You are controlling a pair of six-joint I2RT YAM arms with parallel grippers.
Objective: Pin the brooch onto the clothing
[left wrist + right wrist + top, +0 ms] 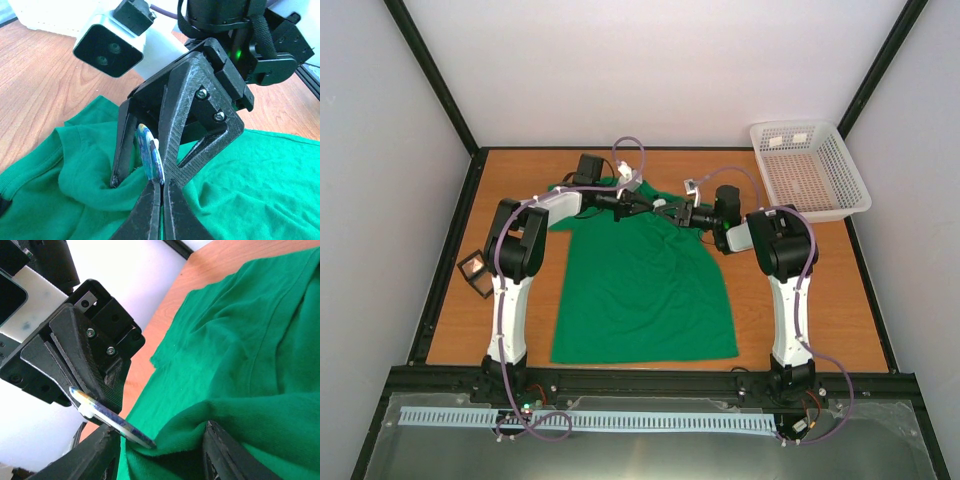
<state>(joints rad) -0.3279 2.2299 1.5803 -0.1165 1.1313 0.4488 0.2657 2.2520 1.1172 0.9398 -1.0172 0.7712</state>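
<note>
The brooch [150, 155] stands on edge, clamped by its rim in the tightly closed left gripper [161, 192], its free edge touching a fold of the shirt [260, 340] bunched between the half-closed fingers of the right gripper [160, 439]. Pushed on so thin a hold, it could twist out of the left fingers, or the soft fold could slide from the right ones

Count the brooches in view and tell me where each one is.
1. The brooch is held edge-on in the left gripper's shut fingers, touching a raised fold of the green shirt. More could lie hidden under fabric.
</note>
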